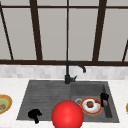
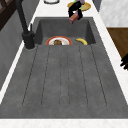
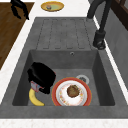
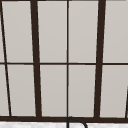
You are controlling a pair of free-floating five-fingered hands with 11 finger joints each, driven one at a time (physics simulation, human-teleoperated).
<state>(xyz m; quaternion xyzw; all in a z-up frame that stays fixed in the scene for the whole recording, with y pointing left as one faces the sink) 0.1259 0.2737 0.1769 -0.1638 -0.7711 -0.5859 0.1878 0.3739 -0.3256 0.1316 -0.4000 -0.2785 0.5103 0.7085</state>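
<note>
My right hand (image 1: 104, 98) gripped a small reddish block (image 1: 105, 102) over the sink basin (image 3: 96, 72), beside the plate (image 1: 86, 110) holding a brown cake (image 1: 90, 103).

You won't find any readable text, label, brand or number here. The small red box (image 2: 74, 18) held by the robot hand (image 2: 75, 9) at 12 o'clock shows no legible print.
</note>
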